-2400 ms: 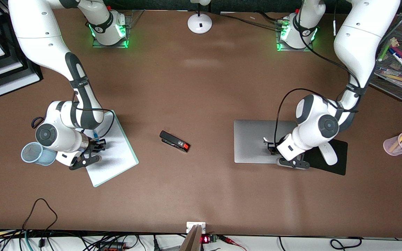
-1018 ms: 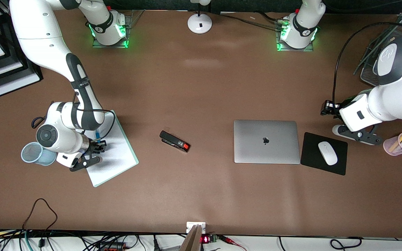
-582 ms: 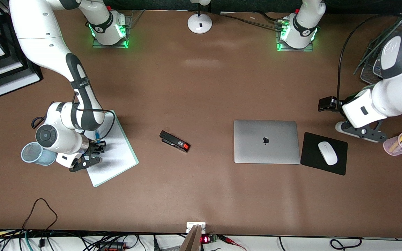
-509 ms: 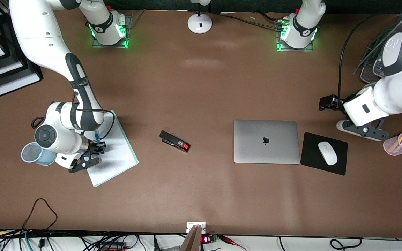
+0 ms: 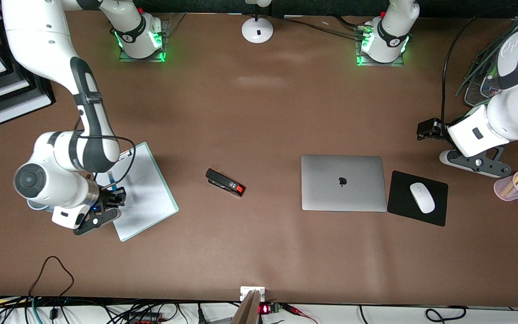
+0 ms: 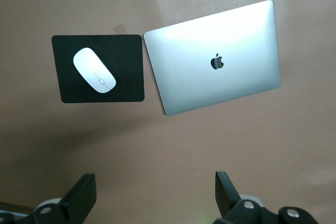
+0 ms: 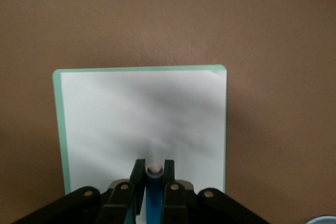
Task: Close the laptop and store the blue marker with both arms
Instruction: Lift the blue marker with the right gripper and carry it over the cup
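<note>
The laptop point(image 5: 343, 182) lies closed at centre-right of the front view. At far right the left gripper point(image 6: 153, 195) hangs with fingers spread wide, empty. At lower left the right gripper point(image 7: 152, 174) clamps the marker point(image 7: 154, 192) over the pad point(image 7: 142, 124).

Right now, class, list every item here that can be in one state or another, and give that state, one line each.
laptop: closed, lid down, flat on the table.
blue marker: gripped, lifted over the whiteboard.
right gripper: shut on the marker.
left gripper: open, holding nothing, above bare table.
mouse: resting on its black pad.
</note>
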Controlling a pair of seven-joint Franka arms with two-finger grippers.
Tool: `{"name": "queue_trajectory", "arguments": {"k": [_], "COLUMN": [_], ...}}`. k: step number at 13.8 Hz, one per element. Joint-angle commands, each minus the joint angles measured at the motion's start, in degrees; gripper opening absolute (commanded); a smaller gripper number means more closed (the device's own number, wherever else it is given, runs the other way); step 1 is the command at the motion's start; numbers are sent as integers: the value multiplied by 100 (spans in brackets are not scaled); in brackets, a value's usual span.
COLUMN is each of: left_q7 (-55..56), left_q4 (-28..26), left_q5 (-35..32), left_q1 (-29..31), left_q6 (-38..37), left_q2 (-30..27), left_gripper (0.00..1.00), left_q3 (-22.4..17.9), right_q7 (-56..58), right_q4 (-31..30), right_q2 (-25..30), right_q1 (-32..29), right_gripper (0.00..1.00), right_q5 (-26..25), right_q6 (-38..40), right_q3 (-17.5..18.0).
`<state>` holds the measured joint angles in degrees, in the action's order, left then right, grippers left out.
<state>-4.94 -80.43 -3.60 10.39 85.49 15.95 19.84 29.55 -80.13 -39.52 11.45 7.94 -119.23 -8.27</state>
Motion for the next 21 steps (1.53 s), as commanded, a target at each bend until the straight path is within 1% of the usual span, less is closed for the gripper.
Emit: {"name": "queue_trajectory", "arguments": {"k": [1, 2, 3, 4, 5, 6, 9, 12, 15, 16, 18, 21], "left_q7": [-113, -139, -130, -139, -139, -87, 150, 493, 485, 485, 485, 485], "left_q4": [-619, -1145, -1942, -2132, -2152, -2152, -2161, -1968, -1915, -1897, -1897, -1897], "left_q5": [-54, -27, 225, 376, 403, 412, 412, 317, 298, 307, 307, 307], "left_q1": [-116, -334, -876, -1064, -1074, -1074, -1101, -1109, -1136, -1127, -1127, -1118], "left_q6": [290, 710, 1402, 1504, 1505, 1514, 1883, 1568, 1611, 1611, 1611, 1584], "left_q2": [-652, -1011, -1537, -1638, -1639, -1630, -1639, -1587, -1560, -1551, -1551, -1551], "left_gripper": [100, 100, 100, 100, 100, 100, 100, 100, 100, 100, 100, 100], "left_q3": [-382, -619, -1405, -1682, -1746, -1747, -1764, -1703, -1668, -1659, -1667, -1667], "right_q7": [813, 1059, 1366, 1570, 1824, 2183, 3230, 4170, 5461, 5900, 6535, 7501], "right_q4": [32, 32, 32, 32, 32, 32, 32, 50, 67, 137, 339, 366], "right_q2": [322, 436, 593, 665, 717, 779, 788, 788, 788, 780, 771, 736], "right_q1": [-37, -46, -116, -169, -221, -318, -651, -950, -1267, -1381, -1574, -1979], "right_gripper": [0, 1, 1, 1, 1, 1, 1, 0, 1, 1, 1, 1], "right_q5": [111, 120, 120, 129, 268, 539, 971, 1480, 2104, 2332, 2824, 3580], "right_q6": [172, 172, 233, 269, 278, 287, 470, 620, 638, 743, 1286, 1964], "right_q3": [10, 10, 10, 10, 10, 1, 1, 1, 1, 10, -8, 1]}}
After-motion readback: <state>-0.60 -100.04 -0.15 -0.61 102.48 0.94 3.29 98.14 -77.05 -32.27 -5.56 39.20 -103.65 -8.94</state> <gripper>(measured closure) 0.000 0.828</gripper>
